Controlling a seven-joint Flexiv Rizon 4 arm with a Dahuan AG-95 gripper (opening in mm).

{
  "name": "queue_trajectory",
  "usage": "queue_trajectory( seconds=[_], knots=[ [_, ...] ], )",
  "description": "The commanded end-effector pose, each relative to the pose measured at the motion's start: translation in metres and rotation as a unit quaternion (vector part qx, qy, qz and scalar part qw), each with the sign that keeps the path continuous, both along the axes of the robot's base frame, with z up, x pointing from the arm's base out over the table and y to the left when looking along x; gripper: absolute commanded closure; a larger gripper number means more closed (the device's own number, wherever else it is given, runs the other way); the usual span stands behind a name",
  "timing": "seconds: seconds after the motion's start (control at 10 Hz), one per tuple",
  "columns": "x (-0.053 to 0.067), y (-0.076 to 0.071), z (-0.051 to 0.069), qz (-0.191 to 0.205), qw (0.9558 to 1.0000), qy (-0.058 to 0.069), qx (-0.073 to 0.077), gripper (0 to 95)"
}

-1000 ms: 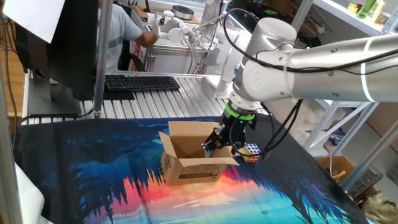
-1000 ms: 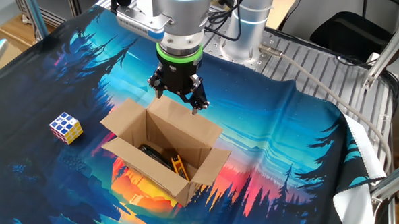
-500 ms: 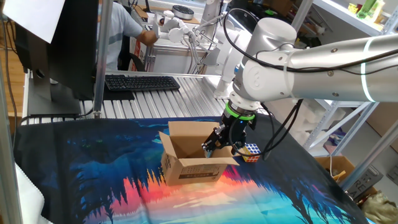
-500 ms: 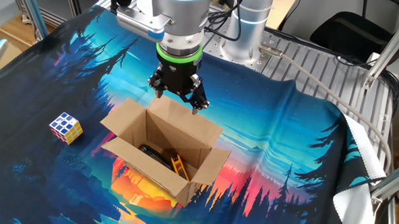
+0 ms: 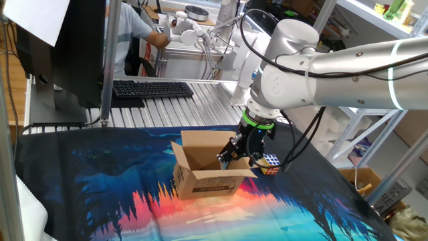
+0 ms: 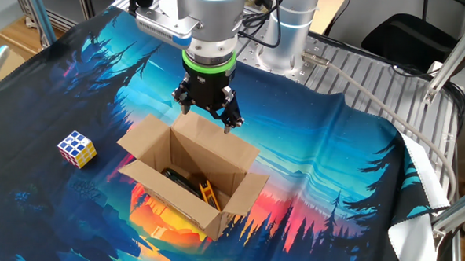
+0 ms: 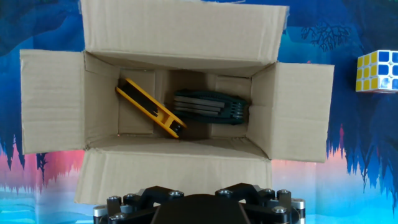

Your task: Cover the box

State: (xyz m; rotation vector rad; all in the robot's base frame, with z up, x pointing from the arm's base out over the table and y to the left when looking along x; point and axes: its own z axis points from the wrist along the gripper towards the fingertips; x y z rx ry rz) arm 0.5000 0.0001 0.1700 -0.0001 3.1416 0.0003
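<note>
The box [image 6: 150, 142] is a brown cardboard carton standing on the printed cloth with all four top flaps folded outward. It also shows in one fixed view [image 5: 207, 181] and in the hand view [image 7: 53, 99]. Inside lie a yellow tool [image 7: 149, 107] and a dark folding key set [image 7: 211, 107]. My gripper [image 6: 208, 116] hangs just above the box's flap on the arm's side, jaws spread and empty. In one fixed view the gripper [image 5: 237, 157] is over the box's right edge. Only its black body [image 7: 199, 208] shows at the bottom of the hand view.
A Rubik's cube [image 6: 76, 148] sits on the cloth beside the box, also seen in one fixed view [image 5: 270, 164] and the hand view [image 7: 378, 70]. A keyboard [image 5: 152, 88] and a monitor stand behind the cloth. A person sits at the far back.
</note>
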Motion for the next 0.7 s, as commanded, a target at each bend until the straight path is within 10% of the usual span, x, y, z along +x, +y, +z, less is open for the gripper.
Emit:
queue_trajectory(
  seconds=[0.1,0.7],
  knots=[
    [0.0,0.0,0.0,-0.184,0.9816,0.05,0.01,95.0],
    [0.0067,-0.0018,0.0036,-0.182,0.982,0.049,-0.004,95.0]
  ],
)
